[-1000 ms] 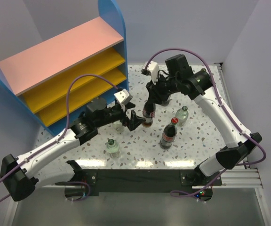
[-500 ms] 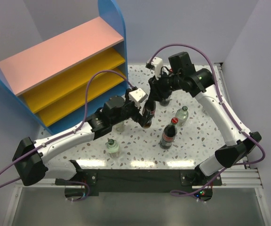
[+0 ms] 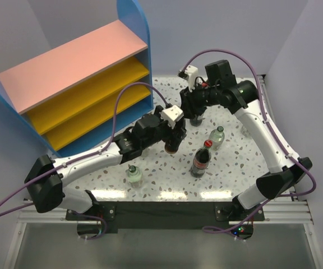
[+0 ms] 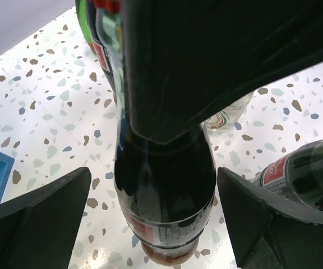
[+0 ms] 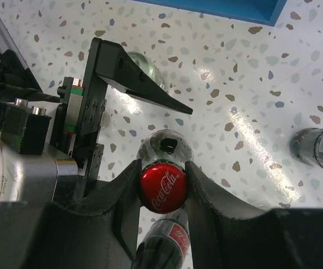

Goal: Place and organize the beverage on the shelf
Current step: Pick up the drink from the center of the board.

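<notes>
- The right gripper (image 5: 162,189) is clamped tight on the red cap of a cola bottle (image 4: 167,190), at the middle of the top view.
- The left gripper (image 4: 161,224) is spread wide, with a finger on either side of that bottle's body, neither touching it.
- The shelf (image 3: 77,61) stands at the upper left, apart from the bottle.
- A second cola bottle (image 3: 201,161) and a green-capped bottle (image 3: 217,136) stand on the table (image 3: 240,162), to the right.

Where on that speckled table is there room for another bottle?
Bare table shows along the near edge, between the nearer green-capped bottle and the standing cola bottle, and at the far side beside the shelf. The middle is crowded: the left gripper and right gripper meet around the held cola bottle.
</notes>
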Robot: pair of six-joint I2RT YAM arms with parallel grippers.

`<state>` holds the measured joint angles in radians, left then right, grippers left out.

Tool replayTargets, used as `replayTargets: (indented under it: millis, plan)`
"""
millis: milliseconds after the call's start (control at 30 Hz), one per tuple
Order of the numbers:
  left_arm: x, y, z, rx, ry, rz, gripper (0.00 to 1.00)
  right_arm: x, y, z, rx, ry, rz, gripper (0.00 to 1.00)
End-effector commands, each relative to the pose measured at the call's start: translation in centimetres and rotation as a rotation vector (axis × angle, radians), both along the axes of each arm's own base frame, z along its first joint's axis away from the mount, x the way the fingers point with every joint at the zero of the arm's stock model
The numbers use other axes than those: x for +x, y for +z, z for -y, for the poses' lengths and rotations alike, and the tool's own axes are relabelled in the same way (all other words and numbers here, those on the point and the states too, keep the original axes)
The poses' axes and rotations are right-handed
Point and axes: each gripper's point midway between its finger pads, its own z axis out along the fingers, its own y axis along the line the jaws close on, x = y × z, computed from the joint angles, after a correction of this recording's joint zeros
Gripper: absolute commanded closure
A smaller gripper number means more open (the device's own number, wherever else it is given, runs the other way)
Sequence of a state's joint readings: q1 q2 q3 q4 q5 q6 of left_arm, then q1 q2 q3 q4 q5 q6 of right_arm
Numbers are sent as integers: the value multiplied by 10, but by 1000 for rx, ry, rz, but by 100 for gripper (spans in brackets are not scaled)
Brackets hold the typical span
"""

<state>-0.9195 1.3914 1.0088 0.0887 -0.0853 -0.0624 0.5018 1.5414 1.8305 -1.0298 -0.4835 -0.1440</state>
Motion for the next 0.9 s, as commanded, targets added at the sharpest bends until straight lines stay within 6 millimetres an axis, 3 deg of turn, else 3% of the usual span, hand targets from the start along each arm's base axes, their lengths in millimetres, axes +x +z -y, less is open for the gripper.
replayTargets:
  millis: [0,467,600,700,733,800,833,867]
  plan:
    - [9,29,5,-45,22,73,1,-2,77,-12,197,33,172,100]
    - [10,24,17,-43,1,68,6,-3,81,-10,226,32,152,100]
    - [11,24,20,-43,-6,68,14,-2,79,-10,223,30,145,100]
    - [11,25,23,-40,-15,60,33,-2,77,-9,221,28,142,100]
    - [10,28,25,-46,-23,57,51,-2,77,-9,221,30,143,100]
    - [9,32,26,-56,-31,56,71,-3,76,-10,224,38,137,100]
    - [7,34,27,-64,-39,54,91,-4,75,-10,226,40,136,100]
    - [7,36,27,-70,-38,53,100,-5,76,-10,230,45,135,100]
